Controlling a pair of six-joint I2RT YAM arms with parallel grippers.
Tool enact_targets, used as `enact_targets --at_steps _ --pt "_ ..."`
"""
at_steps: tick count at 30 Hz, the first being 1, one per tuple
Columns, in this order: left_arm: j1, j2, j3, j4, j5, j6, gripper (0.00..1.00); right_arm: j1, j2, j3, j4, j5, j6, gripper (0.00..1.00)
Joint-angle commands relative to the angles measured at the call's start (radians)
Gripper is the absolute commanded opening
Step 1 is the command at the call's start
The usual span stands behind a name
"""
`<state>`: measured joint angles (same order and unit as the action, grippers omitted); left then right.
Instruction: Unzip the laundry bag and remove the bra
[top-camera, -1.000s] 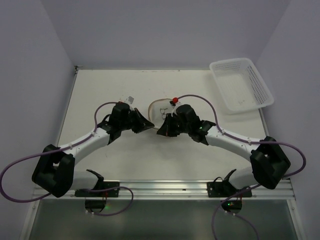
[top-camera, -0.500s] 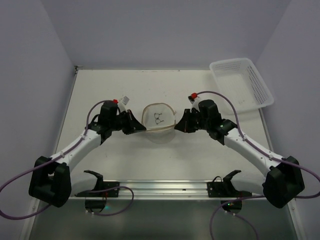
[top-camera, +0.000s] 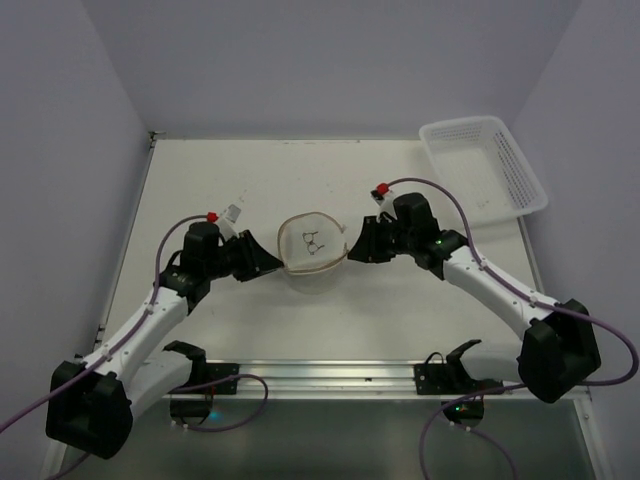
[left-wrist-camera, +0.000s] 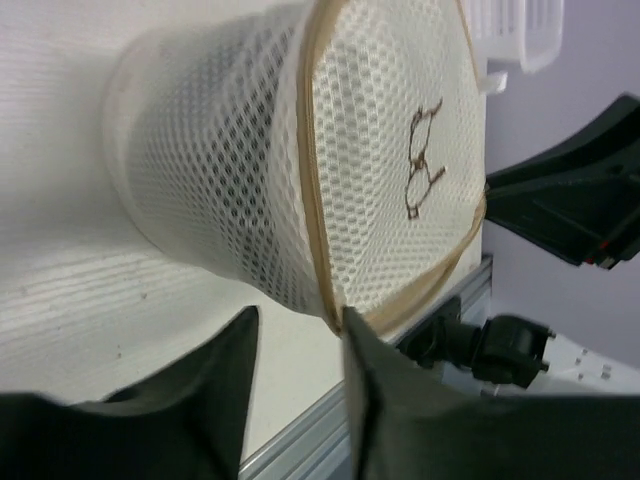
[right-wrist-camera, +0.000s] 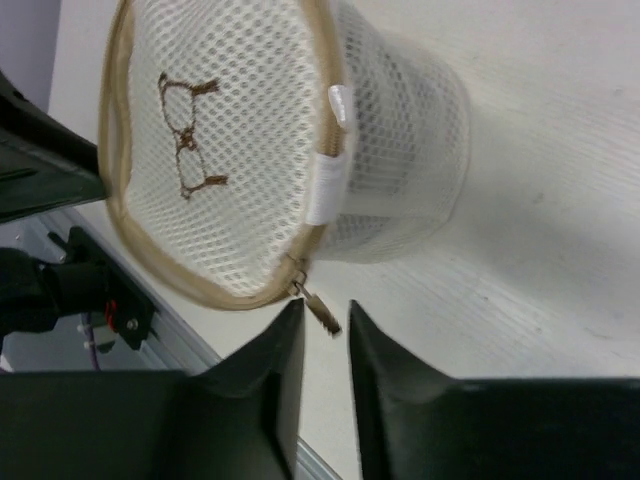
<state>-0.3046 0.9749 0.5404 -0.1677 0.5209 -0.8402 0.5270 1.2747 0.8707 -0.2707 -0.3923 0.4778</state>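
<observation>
The laundry bag (top-camera: 312, 250) stands on the table between my two arms as a short cream mesh drum with a tan rim and a bra outline on its top face. In the left wrist view the laundry bag (left-wrist-camera: 380, 150) fills the frame, and my left gripper (left-wrist-camera: 300, 322) is open with the rim's edge against one fingertip (left-wrist-camera: 352, 325). My right gripper (right-wrist-camera: 325, 316) is open too, at the rim of the laundry bag (right-wrist-camera: 230, 140). The small zipper pull (right-wrist-camera: 322, 312) hangs loose between its fingertips. From above, the left gripper (top-camera: 270, 262) and right gripper (top-camera: 352, 250) flank the bag. The bra is hidden.
A white perforated basket (top-camera: 485, 165) sits at the table's back right corner, and its edge shows in the left wrist view (left-wrist-camera: 520, 30). The metal rail (top-camera: 320, 375) with both arm bases runs along the near edge. A white label (right-wrist-camera: 328, 170) is sewn at the bag's rim.
Both grippers were shut on the bag's rim and have opened. The arms drew apart, the left one pulling back to the left, and the bag now stands by itself.
</observation>
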Motion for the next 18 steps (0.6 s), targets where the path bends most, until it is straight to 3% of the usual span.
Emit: enact_targets --at_steps 1,2,5,9,18 --pt "0.033 -0.067 0.004 -0.032 -0.113 -0.019 0.48 -0.026 -0.069 0.082 -0.080 0.125 -0.015 0.32" --pt "0.033 -0.082 0.013 -0.048 -0.142 -0.011 0.66 -0.013 -0.081 0.112 -0.094 0.145 -0.008 0.37" --pt "0.035 -0.090 0.058 -0.085 -0.180 0.026 0.83 0.048 -0.110 0.168 -0.151 0.245 -0.005 0.54" --pt "0.036 -0.084 0.096 -0.124 -0.209 0.073 0.85 0.140 -0.087 0.306 -0.237 0.384 -0.011 0.64" --pt "0.039 -0.090 0.085 -0.194 -0.298 0.121 0.77 0.321 0.138 0.540 -0.304 0.581 -0.031 0.78"
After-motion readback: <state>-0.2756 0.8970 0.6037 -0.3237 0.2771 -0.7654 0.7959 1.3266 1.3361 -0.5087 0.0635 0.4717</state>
